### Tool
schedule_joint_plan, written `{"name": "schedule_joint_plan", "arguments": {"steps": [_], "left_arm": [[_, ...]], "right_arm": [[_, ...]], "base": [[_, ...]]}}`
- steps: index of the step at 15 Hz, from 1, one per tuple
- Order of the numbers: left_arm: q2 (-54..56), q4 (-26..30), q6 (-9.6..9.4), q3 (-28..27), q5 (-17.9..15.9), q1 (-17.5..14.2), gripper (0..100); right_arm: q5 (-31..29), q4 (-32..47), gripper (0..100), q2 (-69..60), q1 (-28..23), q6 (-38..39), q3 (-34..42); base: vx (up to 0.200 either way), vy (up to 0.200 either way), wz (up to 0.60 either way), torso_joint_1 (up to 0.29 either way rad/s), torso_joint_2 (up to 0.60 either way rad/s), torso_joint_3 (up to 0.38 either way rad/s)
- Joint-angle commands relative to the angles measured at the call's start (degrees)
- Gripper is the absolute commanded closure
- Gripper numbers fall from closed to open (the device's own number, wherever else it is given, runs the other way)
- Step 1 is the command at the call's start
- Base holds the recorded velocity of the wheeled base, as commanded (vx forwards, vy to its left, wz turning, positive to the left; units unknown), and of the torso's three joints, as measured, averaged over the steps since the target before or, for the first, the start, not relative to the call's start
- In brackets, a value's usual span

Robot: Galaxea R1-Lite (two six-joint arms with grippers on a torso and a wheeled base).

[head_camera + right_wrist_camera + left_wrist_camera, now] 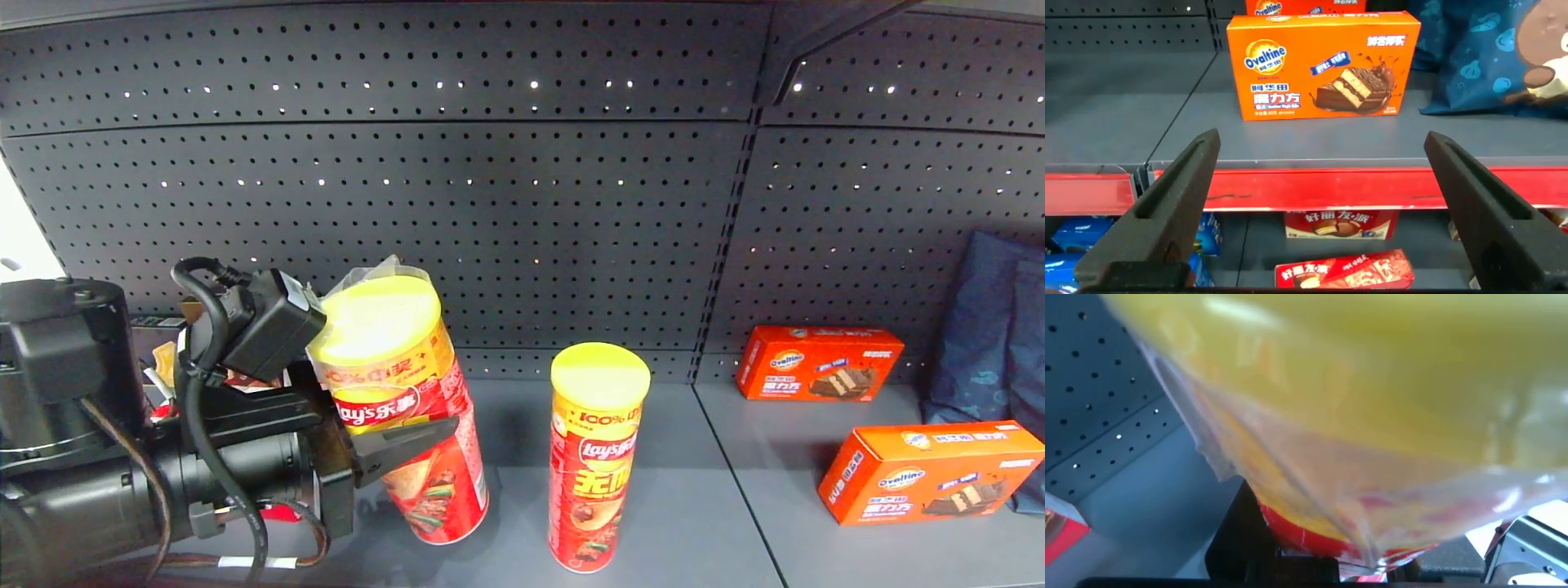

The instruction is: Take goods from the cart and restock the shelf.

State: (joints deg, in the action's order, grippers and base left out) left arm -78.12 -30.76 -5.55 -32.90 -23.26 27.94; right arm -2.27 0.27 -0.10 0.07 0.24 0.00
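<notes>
My left gripper (384, 457) is shut on a red chip can with a yellow lid (400, 400), held tilted over the left part of the grey shelf (702, 523). Up close in the left wrist view, the can's yellow lid and its plastic wrap (1372, 400) sit right before the camera. A second, matching chip can (594, 453) stands upright on the shelf just right of the held one. My right gripper (1323, 212) is open with nothing between its fingers, in front of the shelf's red edge strip (1315, 188), facing an orange snack box (1323, 61).
Two orange snack boxes (819, 362) (931, 471) lie on the right shelf section, with dark blue bags (992, 327) at the far right. A perforated back panel (490, 204) closes the rear. Lower shelves hold more boxes (1343, 269).
</notes>
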Motion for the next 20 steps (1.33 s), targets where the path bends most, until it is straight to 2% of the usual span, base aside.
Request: {"name": "schedule_joint_plan", "arguments": {"steps": [1, 2, 4, 5, 9, 12, 17, 19, 20], "left_arm": [[-1.1, -0.2, -0.25, 0.0, 0.7, -0.3, 100], [-1.4, -0.2, -0.78, 0.2, 1.2, -0.2, 100], [-3.9, -0.3, -4.12, -0.5, 1.4, -0.3, 100], [-4.6, -0.4, -4.56, -0.8, 1.4, -0.3, 100], [-7.7, -5.3, -4.03, -1.9, 1.6, -0.3, 100], [-13.8, -10.4, -3.15, -5.5, 1.6, 0.4, 100], [-16.0, -10.4, -2.54, -6.8, 0.1, -0.3, 100], [-17.5, -10.3, -1.13, -8.6, -0.6, -0.3, 100], [-19.9, -10.4, -0.78, -11.1, -0.6, -0.3, 100]], "right_arm": [[0.0, 0.0, 0, 0.1, 0.0, 0.0, 0.0], [0.0, 0.0, 0, 0.1, 0.0, 0.0, 0.0], [0.0, 0.0, 0, 0.1, 0.0, 0.0, 0.0], [0.0, 0.0, 0, 0.1, 0.0, 0.0, 0.0], [0.0, 0.0, 0, 0.1, 0.0, 0.0, 0.0], [0.0, 0.0, 0, 0.1, 0.0, 0.0, 0.0], [0.0, 0.0, 0, 0.1, 0.0, 0.0, 0.0], [0.0, 0.0, 0, 0.1, 0.0, 0.0, 0.0], [0.0, 0.0, 0, 0.1, 0.0, 0.0, 0.0]], "base": [[0.0, 0.0, 0.0, 0.0, 0.0, 0.0], [0.0, 0.0, 0.0, 0.0, 0.0, 0.0], [0.0, 0.0, 0.0, 0.0, 0.0, 0.0], [0.0, 0.0, 0.0, 0.0, 0.0, 0.0], [0.0, 0.0, 0.0, 0.0, 0.0, 0.0], [0.0, 0.0, 0.0, 0.0, 0.0, 0.0], [0.0, 0.0, 0.0, 0.0, 0.0, 0.0], [0.0, 0.0, 0.0, 0.0, 0.0, 0.0], [0.0, 0.0, 0.0, 0.0, 0.0, 0.0]]}}
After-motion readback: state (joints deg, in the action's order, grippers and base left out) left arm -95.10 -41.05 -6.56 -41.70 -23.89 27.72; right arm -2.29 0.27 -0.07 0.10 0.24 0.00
